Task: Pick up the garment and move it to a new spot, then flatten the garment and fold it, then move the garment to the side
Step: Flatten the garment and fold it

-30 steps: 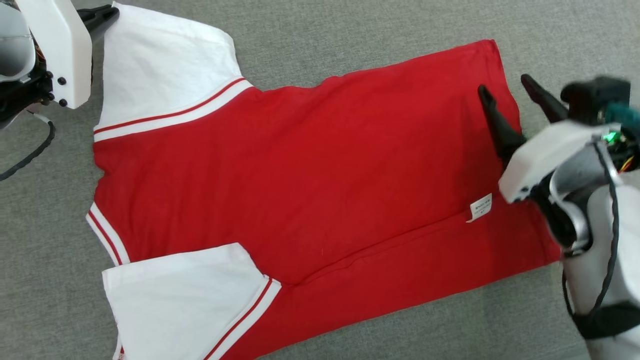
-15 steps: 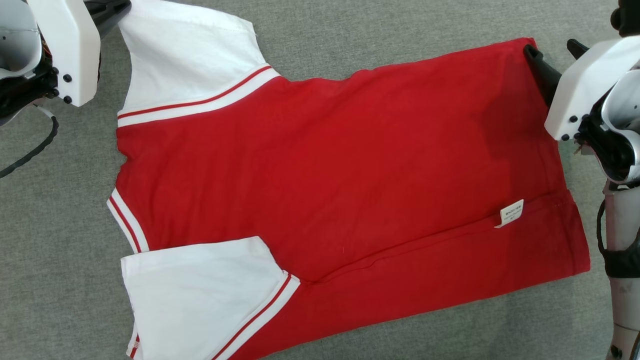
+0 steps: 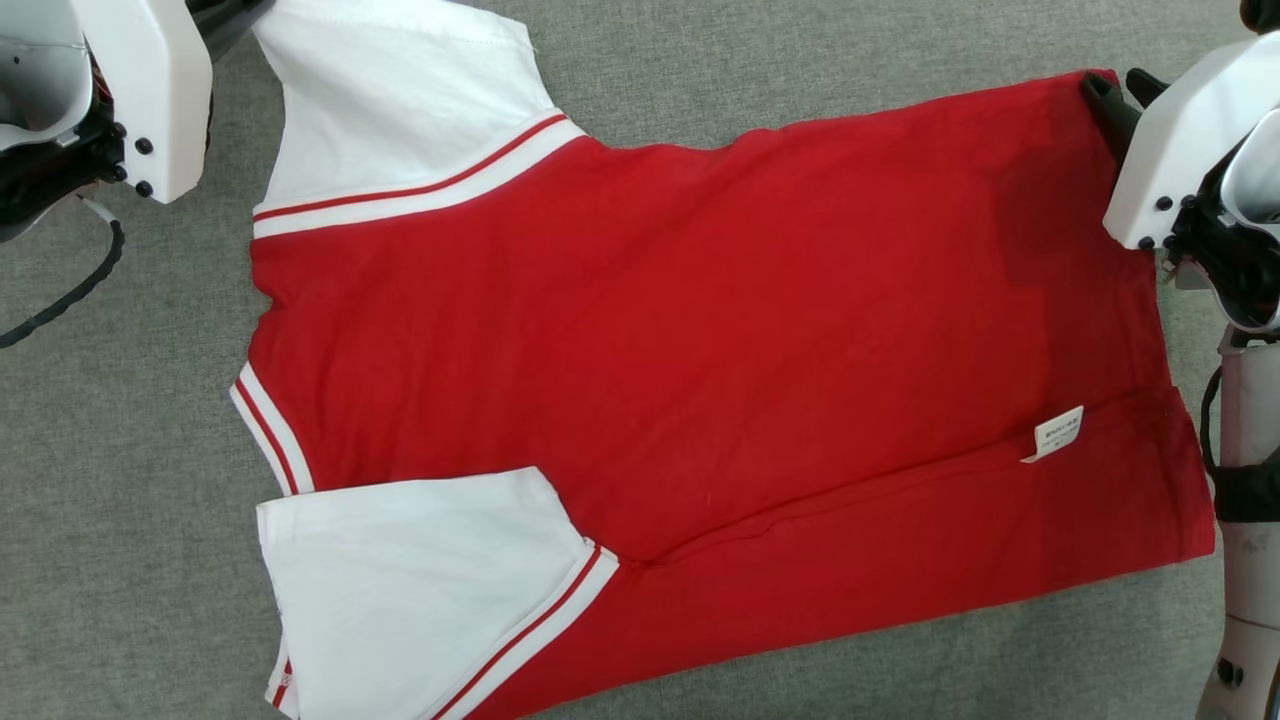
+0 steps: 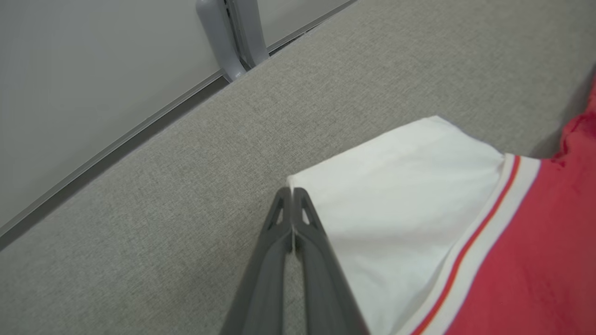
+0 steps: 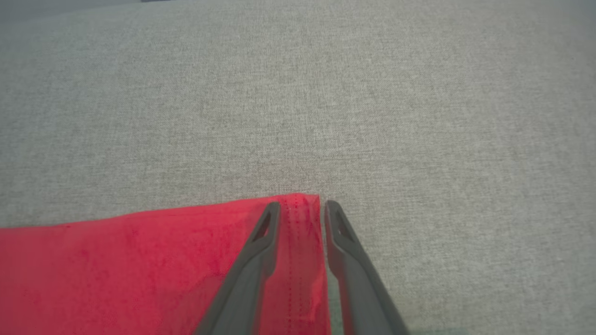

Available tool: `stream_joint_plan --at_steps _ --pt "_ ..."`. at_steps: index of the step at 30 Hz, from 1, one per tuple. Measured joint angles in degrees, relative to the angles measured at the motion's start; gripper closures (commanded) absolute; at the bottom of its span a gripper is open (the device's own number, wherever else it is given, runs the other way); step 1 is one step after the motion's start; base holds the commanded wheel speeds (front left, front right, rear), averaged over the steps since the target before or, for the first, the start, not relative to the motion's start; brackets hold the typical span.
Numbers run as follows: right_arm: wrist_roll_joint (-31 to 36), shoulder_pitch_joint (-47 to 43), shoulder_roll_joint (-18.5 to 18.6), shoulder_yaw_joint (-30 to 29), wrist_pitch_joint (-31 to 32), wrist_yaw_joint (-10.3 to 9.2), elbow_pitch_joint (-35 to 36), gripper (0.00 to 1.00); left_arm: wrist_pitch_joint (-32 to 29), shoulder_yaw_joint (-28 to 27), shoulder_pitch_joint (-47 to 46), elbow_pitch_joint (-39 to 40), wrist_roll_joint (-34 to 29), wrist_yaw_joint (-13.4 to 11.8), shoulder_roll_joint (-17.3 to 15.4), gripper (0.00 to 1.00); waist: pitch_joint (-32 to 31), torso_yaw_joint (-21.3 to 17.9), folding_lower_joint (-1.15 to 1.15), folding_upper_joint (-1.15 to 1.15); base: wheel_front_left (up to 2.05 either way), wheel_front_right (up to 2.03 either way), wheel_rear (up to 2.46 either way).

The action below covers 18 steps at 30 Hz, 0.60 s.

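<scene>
A: Checking the shirt point(image 3: 700, 330) first. Where does it lie against the arms?

B: Spread flat on the grey woven cloth surface point(image 3: 800, 60). Its long axis runs side to side, neck end toward the robot's left and hem toward its right. The far edge is what matters. The left gripper point(image 4: 292, 193) sits at the outer corner of the far white sleeve point(image 3: 400, 100), and the right gripper point(image 5: 301, 207) at the far hem corner. Each arm is at its own end.

A: Gripper states?

B: Left fingers are pressed together on the sleeve corner, with a sliver of white between them. Right fingers stand part open and straddle the hem corner, one over red cloth and the other over grey, just outside the edge. Nothing is pinched there yet.

A: Material notes?

B: Thin, limp knit. Red body, plain white sleeves, and white bands with a red stripe at the sleeve seams and collar. The hem shows a double stitch row. A long crease runs along the near side, with a small white label point(image 3: 1058, 433) beside it. The near sleeve point(image 3: 410, 570) lies folded in over the body.

A: Next move, by your reckoning?

B: Probably close the right fingers on the hem corner, then bring the far edge toward the near one. A one-layer pinch could slip.
</scene>
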<state>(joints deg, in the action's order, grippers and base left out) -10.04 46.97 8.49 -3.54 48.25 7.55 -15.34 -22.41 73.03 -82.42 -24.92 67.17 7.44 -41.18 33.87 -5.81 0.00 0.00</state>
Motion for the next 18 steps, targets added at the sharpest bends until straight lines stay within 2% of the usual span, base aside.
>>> stream_joint_plan --at_steps 4,5,6,7,8,9,18 --pt "0.76 0.02 -0.44 -1.36 0.67 0.0 -0.48 0.56 0.1 0.14 -0.1 0.34 0.0 0.01 -0.16 1.0 0.45 0.25 0.0 0.0 0.0 0.0 0.0" --pt "1.01 0.02 -0.49 -1.44 0.68 0.0 -0.55 0.59 0.2 0.18 -0.13 0.4 0.0 0.01 -0.19 1.0 0.55 0.28 0.0 0.0 0.0 0.0 0.0" --pt "1.15 0.02 -0.51 -1.45 0.68 0.0 -0.59 0.64 0.25 0.2 -0.14 0.44 0.0 0.01 -0.21 1.0 0.63 0.31 0.0 0.0 0.0 0.0 0.0" --pt "1.16 0.02 -0.51 -1.46 0.67 0.0 -0.6 0.74 0.26 0.23 -0.14 0.47 0.0 0.0 -0.26 1.0 0.71 0.33 0.0 0.0 0.0 0.0 0.0" --pt "1.21 0.02 -0.51 -1.46 0.67 0.0 -0.59 0.93 0.33 0.23 -0.14 0.51 0.0 0.0 -0.32 1.0 0.77 0.34 0.0 0.0 0.0 0.0 0.0" --pt "1.21 0.02 -0.51 -1.46 0.67 0.0 -0.59 1.0 0.33 0.23 -0.14 0.51 0.0 0.0 -0.32 1.0 0.77 0.34 0.0 0.0 0.0 0.0 0.0" --pt "1.59 1.62 0.07 -1.13 -2.7 0.0 0.3 1.0 2.47 0.35 -0.75 1.05 -1.04 0.0 -0.46 1.0 1.18 0.41 0.0 0.0 0.0 0.0 0.0"
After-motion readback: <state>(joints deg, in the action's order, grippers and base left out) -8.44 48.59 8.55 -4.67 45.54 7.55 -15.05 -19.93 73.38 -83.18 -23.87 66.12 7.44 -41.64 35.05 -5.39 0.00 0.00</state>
